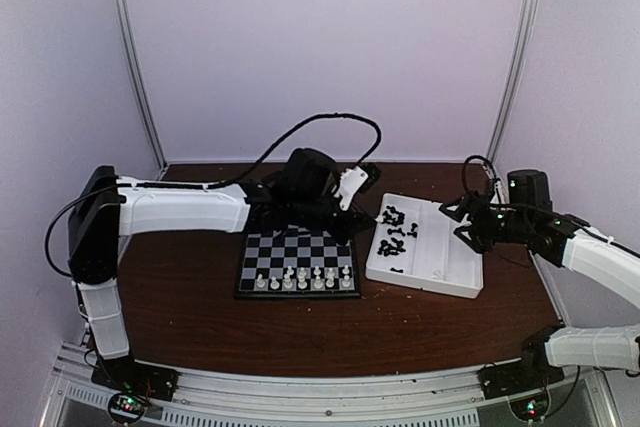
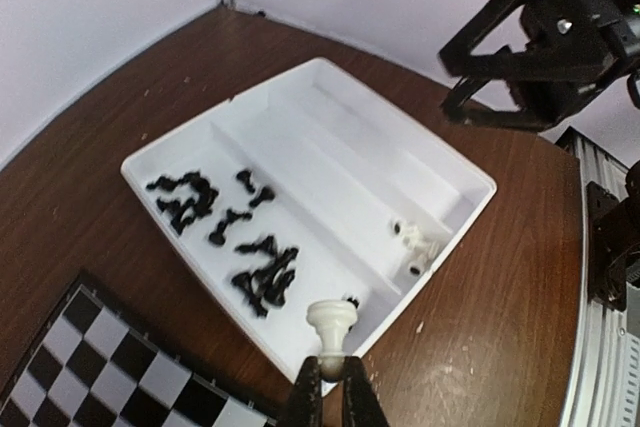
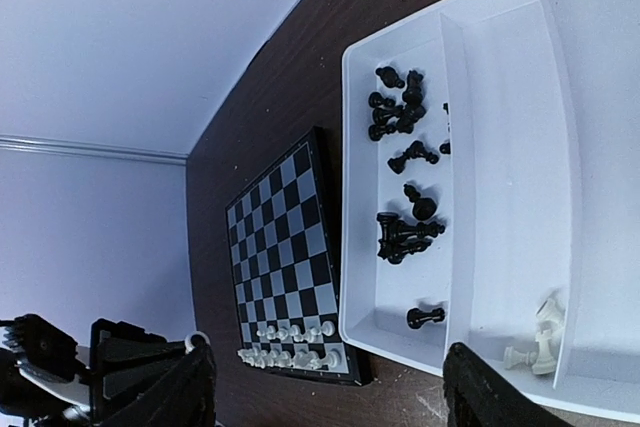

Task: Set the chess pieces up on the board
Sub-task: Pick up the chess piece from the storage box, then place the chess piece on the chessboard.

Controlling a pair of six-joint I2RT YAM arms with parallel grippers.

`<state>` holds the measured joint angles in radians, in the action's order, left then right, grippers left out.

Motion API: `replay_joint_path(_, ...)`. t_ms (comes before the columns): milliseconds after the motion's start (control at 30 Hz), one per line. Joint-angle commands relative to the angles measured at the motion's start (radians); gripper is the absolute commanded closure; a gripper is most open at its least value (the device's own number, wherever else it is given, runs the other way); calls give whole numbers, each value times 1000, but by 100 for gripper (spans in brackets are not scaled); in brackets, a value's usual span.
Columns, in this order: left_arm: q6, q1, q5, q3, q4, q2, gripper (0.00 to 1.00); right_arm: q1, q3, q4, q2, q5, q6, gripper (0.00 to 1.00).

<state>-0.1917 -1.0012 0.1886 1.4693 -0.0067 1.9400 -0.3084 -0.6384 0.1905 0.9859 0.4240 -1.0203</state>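
The board (image 1: 298, 252) lies mid-table, with white chess pieces (image 1: 305, 279) standing in its two near rows; the right wrist view shows the board (image 3: 285, 247) and those white pieces (image 3: 290, 342) too. My left gripper (image 2: 335, 392) is shut on a white chess piece (image 2: 332, 322), held by its top with the base pointing away. It hovers by the board's far right corner (image 1: 350, 217), next to the tray. My right gripper (image 3: 330, 397) stands open and holds nothing, above the tray's right side (image 1: 465, 222).
A white divided tray (image 1: 440, 277) sits right of the board. Its left compartment holds several loose black pieces (image 3: 405, 237), and a few white pieces (image 3: 535, 342) lie in a near corner. A black cable (image 1: 330, 119) loops behind the left arm. Walls close the back and sides.
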Motion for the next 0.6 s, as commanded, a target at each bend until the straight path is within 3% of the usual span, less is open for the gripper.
replay_joint_path(0,-85,47,-13,-26,-289,-127,100,16,-47,83,7,-44,110,23)
replay_joint_path(233,-169,77,-169,-101,-594,-306,100,28,-33,51,47,-13,118,23)
replay_joint_path(367,-210,121,-173,-131,-732,-378,100,28,-21,41,52,0,118,23)
replay_joint_path(567,-221,174,-207,-93,-957,-377,100,31,-16,63,41,0,134,23)
